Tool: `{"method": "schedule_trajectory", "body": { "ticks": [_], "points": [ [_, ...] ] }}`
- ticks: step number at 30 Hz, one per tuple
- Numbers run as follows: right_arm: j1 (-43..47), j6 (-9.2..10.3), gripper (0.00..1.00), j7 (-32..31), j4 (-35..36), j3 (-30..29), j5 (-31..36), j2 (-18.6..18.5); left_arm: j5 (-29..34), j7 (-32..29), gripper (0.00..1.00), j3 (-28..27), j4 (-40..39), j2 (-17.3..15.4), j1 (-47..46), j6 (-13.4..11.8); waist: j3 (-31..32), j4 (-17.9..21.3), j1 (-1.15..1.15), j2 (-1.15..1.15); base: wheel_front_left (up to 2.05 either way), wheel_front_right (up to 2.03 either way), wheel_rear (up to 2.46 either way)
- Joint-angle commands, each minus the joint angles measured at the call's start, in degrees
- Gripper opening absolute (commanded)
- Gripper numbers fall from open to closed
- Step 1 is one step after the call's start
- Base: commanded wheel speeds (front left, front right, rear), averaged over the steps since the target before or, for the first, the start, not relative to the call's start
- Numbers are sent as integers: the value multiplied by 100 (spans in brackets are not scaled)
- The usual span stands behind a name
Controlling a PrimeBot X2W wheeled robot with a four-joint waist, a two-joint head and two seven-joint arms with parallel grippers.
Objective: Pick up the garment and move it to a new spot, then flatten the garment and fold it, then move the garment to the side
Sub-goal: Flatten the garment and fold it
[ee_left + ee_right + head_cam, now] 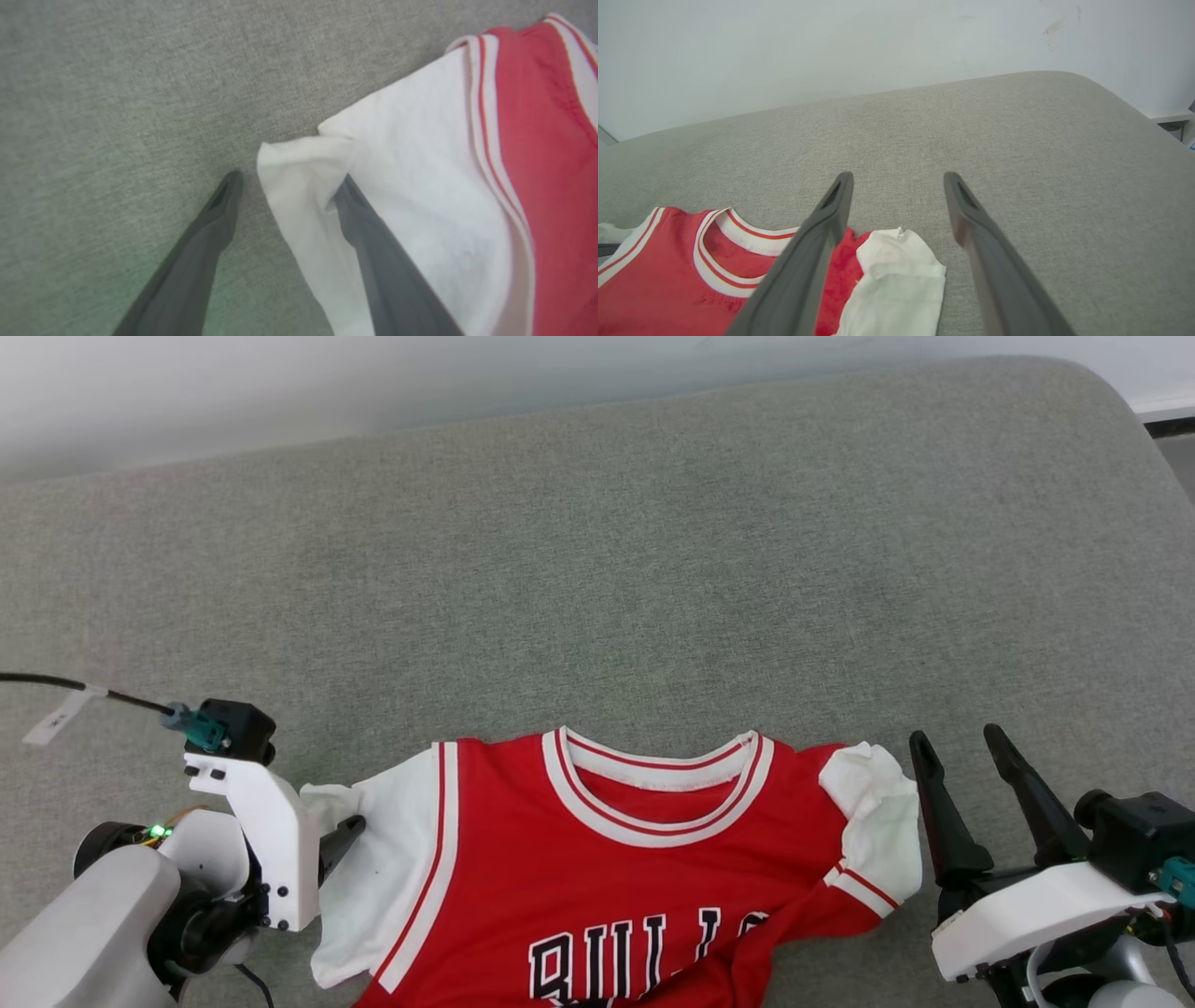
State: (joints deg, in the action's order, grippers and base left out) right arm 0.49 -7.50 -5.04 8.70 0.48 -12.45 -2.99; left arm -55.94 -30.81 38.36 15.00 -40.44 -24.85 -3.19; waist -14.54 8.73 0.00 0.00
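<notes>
- Covering most of the head view, a grey-green woven cushion surface (597, 569) stretches away from the robot, smooth and flat, with a rounded far right corner.
- Behind the surface stands a plain white wall (280, 383); the right wrist view shows a faint scuff mark (1052, 28) high on it.
- Past the rounded corner, at the far right edge, a dark strip (1172, 427) shows low against the wall; what it is cannot be told.
- The garment (597, 868), a red jersey with white sleeves and a red-and-white striped collar, lies front up at the near middle of the surface, collar pointing away from the robot.
- Black "BULLS" lettering runs across the chest; the shirt's lower part is cut off by the bottom of the view.
- Its sleeve on the robot's left lies spread out; the sleeve on the robot's right is crumpled and folded on itself.
- The left gripper (288, 182) sits low at the left sleeve with its fingers spread apart: one finger rests over bare cushion, the other lies on the white cloth with its tip under a fold, and the sleeve's edge lies between them, not pinched.
- The right gripper (957, 737) is also spread wide and holds nothing, just beside the crumpled right sleeve.
- A black cable (65, 683) with a white tag runs in from the left edge to the left wrist.
</notes>
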Motion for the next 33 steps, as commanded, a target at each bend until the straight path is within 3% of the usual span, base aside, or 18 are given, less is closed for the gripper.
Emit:
{"method": "schedule_trajectory", "body": {
  "ticks": [1,4,8,11,19,28,33],
  "points": [
    [-89,2,100,29,-24,-13,-83,18,-88,-381,0,400,288,178,383,97,3,14,0,0,0,0,0],
    [-91,2,100,1,-45,-50,-128,19,-78,-288,0,424,354,279,368,141,29,10,0,0,0,0,0],
    [-60,2,100,-129,-76,-246,-248,17,100,460,0,86,356,289,229,-22,98,-21,0,0,0,0,0],
    [-77,2,100,-481,-129,-411,-284,-4,186,1018,0,-195,286,170,250,-166,161,-35,0,0,0,0,0],
    [-238,2,100,-1824,-355,-634,-686,-590,368,1878,0,-576,-316,-16,404,-469,304,-215,0,0,0,0,0],
    [-803,2,100,-3513,-648,46,-1273,-1276,594,2103,0,-694,-1312,-166,494,-859,159,-538,0,0,0,0,0],
    [-1246,2,100,-3968,-1115,473,-1399,-1467,675,2090,0,-627,-1554,-90,379,-933,16,-728,0,0,0,0,0]
  ]
}}
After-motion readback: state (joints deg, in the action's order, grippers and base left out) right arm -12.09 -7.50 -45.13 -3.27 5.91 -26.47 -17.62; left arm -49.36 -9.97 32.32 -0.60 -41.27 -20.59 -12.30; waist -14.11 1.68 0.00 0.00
